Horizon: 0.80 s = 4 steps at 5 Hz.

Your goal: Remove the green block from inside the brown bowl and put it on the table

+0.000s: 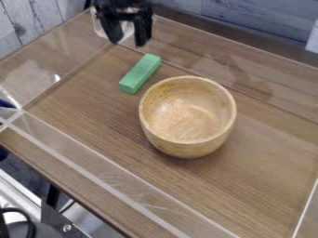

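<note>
The task is judged to be at its last step: the green block is already laid on the table, outside the brown bowl, and nothing is held by the gripper. The jaws are seen standing apart and empty, above the block and a little further toward the far edge. For the next move, probably only a retreat of the arm is called for, clear of the block, so that it is not pushed or knocked.

The table is the largest thing. It is made of brown wood with a grain in long plank lines, and it is closed in by low clear plastic walls, on which some light is reflected.

The bowl is placed below and to the right of the gripper, nearer to the camera. It is round, of light tan wood with thick walls, and rings of grain are seen on its inner bottom. It is empty.

The gripper is black, with two dark fingers pointed down; its upper part is cut off by the frame.

The block is the smallest thing. It is a short bright green bar with rounded edges, lying flat and slanted, just beside the rim of the bowl; whether it touches the rim cannot be told.
</note>
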Available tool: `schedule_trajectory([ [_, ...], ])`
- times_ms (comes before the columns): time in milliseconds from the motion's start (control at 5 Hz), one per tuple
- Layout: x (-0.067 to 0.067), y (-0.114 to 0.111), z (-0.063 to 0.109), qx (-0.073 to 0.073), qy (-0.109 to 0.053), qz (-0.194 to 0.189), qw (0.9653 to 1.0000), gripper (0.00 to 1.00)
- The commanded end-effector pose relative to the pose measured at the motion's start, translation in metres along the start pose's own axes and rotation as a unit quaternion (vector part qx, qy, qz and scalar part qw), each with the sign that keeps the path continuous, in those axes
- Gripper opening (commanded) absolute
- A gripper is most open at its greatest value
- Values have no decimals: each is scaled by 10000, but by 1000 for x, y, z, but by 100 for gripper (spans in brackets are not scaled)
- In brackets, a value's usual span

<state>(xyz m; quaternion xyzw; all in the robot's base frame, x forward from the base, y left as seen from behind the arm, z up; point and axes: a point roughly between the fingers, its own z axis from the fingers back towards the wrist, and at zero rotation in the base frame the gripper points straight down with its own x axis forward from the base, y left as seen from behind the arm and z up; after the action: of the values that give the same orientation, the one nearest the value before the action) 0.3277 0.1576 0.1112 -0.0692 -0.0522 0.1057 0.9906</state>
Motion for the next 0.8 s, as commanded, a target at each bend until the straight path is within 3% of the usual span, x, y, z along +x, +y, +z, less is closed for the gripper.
schedule_trajectory([
  [0,8,-2,29,143,-444,-91,9989,100],
  [600,13,-1,6,199,-264,-98,9994,100],
])
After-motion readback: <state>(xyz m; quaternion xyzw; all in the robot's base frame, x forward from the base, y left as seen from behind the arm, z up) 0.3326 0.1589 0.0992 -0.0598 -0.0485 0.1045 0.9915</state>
